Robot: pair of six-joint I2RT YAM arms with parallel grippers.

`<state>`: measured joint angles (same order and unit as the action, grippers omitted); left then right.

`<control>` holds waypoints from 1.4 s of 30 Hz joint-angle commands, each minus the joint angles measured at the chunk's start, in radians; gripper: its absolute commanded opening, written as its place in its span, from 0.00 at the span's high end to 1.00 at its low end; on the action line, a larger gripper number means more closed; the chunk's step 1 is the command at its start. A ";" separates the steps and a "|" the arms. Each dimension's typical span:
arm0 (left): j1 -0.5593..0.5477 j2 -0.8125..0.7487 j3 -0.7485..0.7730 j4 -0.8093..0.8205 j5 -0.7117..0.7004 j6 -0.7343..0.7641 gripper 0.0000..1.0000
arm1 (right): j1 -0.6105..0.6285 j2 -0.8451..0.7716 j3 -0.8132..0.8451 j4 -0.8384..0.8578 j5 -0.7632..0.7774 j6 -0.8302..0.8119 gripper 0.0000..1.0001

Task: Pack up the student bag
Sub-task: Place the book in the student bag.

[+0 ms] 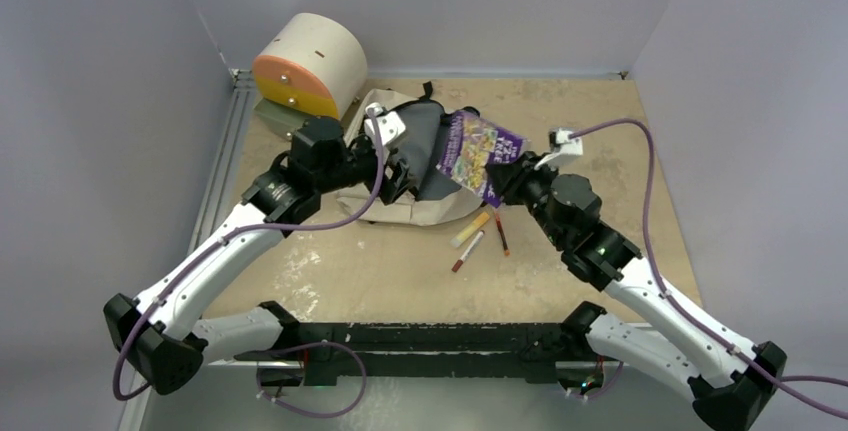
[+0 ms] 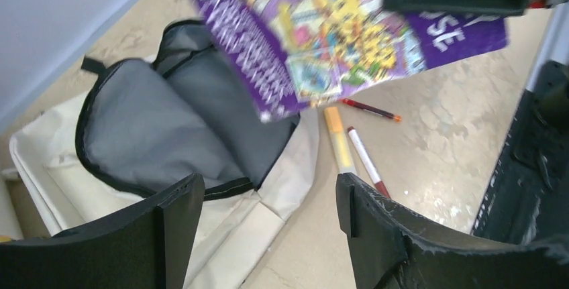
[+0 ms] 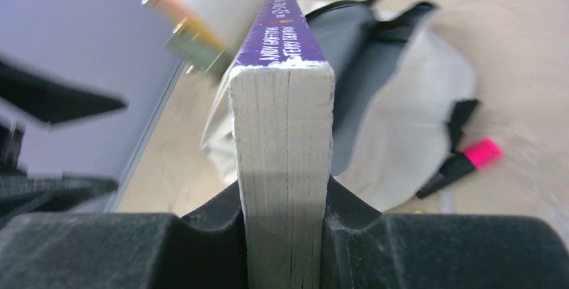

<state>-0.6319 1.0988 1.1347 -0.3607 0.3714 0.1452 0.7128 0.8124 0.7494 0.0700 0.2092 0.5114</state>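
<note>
Right claw [image 3: 285, 202] is clamped on the page edge of a purple paperback book [image 1: 472, 151], one finger pressed to each cover, and holds it tilted in the air over the open mouth of the student bag [image 1: 395, 213]. Left claw [image 2: 268, 195] hangs empty, its fingers spread wide apart, high above the bag. The bag lies flat on the table [image 1: 330, 281] between the two wrists, unzipped, its dark grey lining showing. Beside its near right corner lie a yellow highlighter [image 2: 339, 140], a red-capped white marker [image 2: 367, 161] and a thin red pen [image 2: 370, 108], close together. A pink highlighter [image 3: 463, 163] lies against the bag's fabric. A cream-and-orange drawer unit [image 1: 310, 66] stands at the far left, behind the bag.
</note>
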 commanded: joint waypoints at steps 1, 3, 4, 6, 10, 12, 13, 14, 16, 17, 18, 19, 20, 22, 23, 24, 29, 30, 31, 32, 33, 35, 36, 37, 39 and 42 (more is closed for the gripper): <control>-0.004 0.088 0.032 0.073 -0.141 -0.161 0.28 | -0.004 0.013 0.107 -0.118 0.467 0.300 1.00; -0.004 0.141 0.058 0.072 -0.129 -0.176 0.27 | -0.030 0.058 0.156 -0.205 0.485 0.320 1.00; -0.004 0.169 0.069 0.078 -0.142 -0.179 0.27 | -0.052 0.079 0.179 -0.237 0.470 0.324 1.00; -0.005 0.221 0.087 0.102 -0.194 -0.185 0.26 | -0.101 0.101 0.203 -0.259 0.412 0.310 1.00; -0.037 0.366 0.141 0.146 -0.353 -0.122 0.25 | -0.170 0.104 0.192 -0.239 0.329 0.302 1.00; -0.072 0.456 0.201 0.144 -0.448 -0.075 0.25 | -0.185 0.097 0.185 -0.238 0.310 0.306 1.00; -0.088 0.505 0.243 0.138 -0.489 -0.054 0.25 | -0.190 0.092 0.179 -0.235 0.305 0.307 1.00; -0.099 0.555 0.283 0.127 -0.519 -0.040 0.24 | -0.192 0.087 0.174 -0.233 0.299 0.308 1.00; -0.111 0.658 0.364 0.083 -0.547 -0.014 0.24 | -0.194 0.077 0.167 -0.234 0.289 0.308 1.00; -0.111 0.708 0.402 0.058 -0.553 -0.002 0.24 | -0.194 0.073 0.161 -0.234 0.280 0.309 1.00; -0.111 0.755 0.434 0.039 -0.566 0.008 0.24 | -0.194 0.068 0.154 -0.232 0.269 0.311 1.00; -0.112 0.794 0.463 0.025 -0.586 0.022 0.24 | -0.194 0.061 0.146 -0.231 0.250 0.314 1.00; -0.112 0.833 0.487 0.013 -0.610 0.037 0.24 | -0.194 0.057 0.140 -0.230 0.238 0.316 1.00; -0.114 0.892 0.525 -0.001 -0.670 0.061 0.24 | -0.194 0.051 0.124 -0.231 0.220 0.320 1.00; -0.115 0.912 0.535 0.001 -0.697 0.073 0.24 | -0.194 0.048 0.117 -0.231 0.214 0.321 1.00; -0.116 0.927 0.543 0.004 -0.722 0.085 0.24 | -0.194 0.043 0.110 -0.230 0.208 0.322 1.00; -0.117 0.990 0.567 0.016 -0.833 0.145 0.24 | -0.194 0.034 0.099 -0.226 0.193 0.317 1.00; -0.117 0.994 0.565 0.021 -0.841 0.153 0.24 | -0.194 0.033 0.099 -0.226 0.192 0.316 1.00; -0.117 0.995 0.562 0.028 -0.849 0.159 0.25 | -0.194 0.032 0.100 -0.226 0.190 0.314 1.00; -0.117 0.994 0.555 0.036 -0.857 0.168 0.25 | -0.194 0.033 0.100 -0.225 0.187 0.314 1.00; -0.117 0.993 0.549 0.045 -0.868 0.174 0.27 | -0.194 0.032 0.099 -0.223 0.185 0.314 1.00; -0.117 0.993 0.539 0.061 -0.892 0.191 0.33 | -0.194 0.030 0.097 -0.219 0.177 0.314 1.00; -0.117 0.993 0.533 0.070 -0.905 0.202 0.36 | -0.194 0.028 0.095 -0.216 0.173 0.314 1.00; -0.117 0.994 0.528 0.080 -0.918 0.211 0.40 | -0.194 0.024 0.094 -0.215 0.171 0.315 1.00; -0.116 0.988 0.517 0.094 -0.932 0.223 0.48 | -0.194 0.015 0.092 -0.208 0.168 0.317 1.00; -0.116 0.976 0.513 0.095 -0.919 0.222 0.66 | -0.194 0.001 0.086 -0.191 0.168 0.317 1.00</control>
<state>-0.7521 2.1113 1.6451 -0.3241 -0.5007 0.3309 0.5205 0.8608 0.8249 -0.2485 0.3748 0.8104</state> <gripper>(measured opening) 0.434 0.272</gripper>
